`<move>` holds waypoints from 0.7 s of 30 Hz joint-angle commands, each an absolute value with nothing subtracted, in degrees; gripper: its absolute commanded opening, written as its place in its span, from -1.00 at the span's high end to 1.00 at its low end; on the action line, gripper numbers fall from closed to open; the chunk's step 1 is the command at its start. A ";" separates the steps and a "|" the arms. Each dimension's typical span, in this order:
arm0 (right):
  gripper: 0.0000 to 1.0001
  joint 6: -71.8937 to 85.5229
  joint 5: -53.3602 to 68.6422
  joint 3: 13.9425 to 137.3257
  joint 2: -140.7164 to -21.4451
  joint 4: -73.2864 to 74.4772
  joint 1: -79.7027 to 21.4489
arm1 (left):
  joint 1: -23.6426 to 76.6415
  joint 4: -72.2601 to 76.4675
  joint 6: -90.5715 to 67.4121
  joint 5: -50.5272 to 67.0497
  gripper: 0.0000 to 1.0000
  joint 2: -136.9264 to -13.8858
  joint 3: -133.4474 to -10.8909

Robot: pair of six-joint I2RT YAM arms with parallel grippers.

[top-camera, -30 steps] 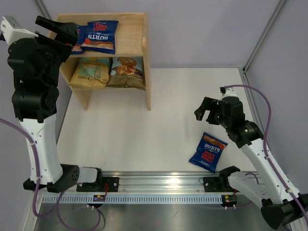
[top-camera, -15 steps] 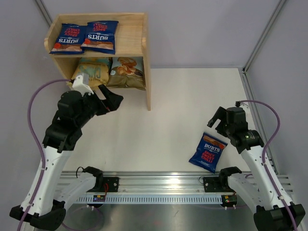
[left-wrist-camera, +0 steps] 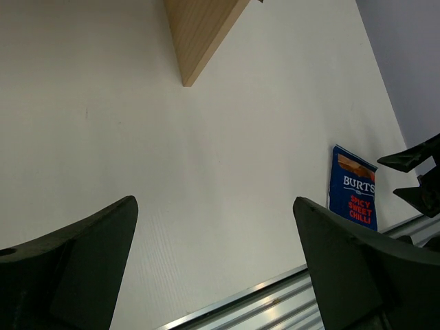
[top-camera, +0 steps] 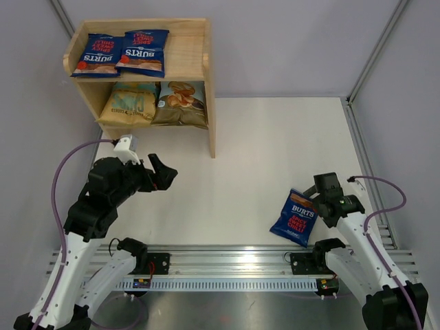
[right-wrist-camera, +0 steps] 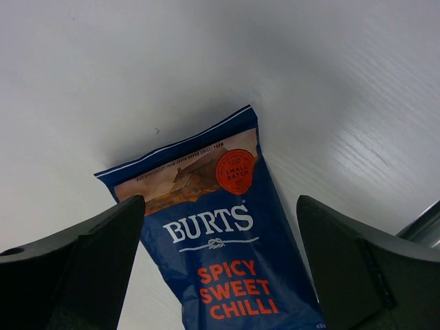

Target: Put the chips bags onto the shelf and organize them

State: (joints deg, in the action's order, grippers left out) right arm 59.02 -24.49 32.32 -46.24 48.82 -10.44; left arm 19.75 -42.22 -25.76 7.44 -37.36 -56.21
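White tabletop [top-camera: 261, 151] fills most of both wrist views. The right gripper [right-wrist-camera: 220, 206] is spread wide and holds nothing; its two fingers [right-wrist-camera: 75, 268] frame the loose Burts bag [right-wrist-camera: 220, 240], which lies flat directly beneath it. The bag's long axis runs away from the wrist, sealed top edge farthest out, leaning slightly to the hand's left, so the jaws straddle its width rather than its length. A straight descent looks like the move that would close on it, though how high the fingertips hang above the foil cannot be told, and the bag's near end is cut off by the frame.

The left gripper [left-wrist-camera: 214, 206] is likewise wide open and empty, well apart from that bag, which sits far off to its right beside the rail [top-camera: 227, 258]; the right arm is plainly the nearer one.

Beyond the left hand stands the shelf [top-camera: 189, 65]: two dark-blue bags [top-camera: 124, 51] on its top tier with bare wood to their right, the yellow-tan bag [top-camera: 127, 103] and brown-gold bag [top-camera: 180, 103] below, their far ends hidden under the top board.
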 commanded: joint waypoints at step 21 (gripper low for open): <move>0.54 60.38 -11.43 19.25 -49.57 25.05 -10.28 | 19.95 -38.85 -24.17 12.66 -0.98 -36.91 -51.42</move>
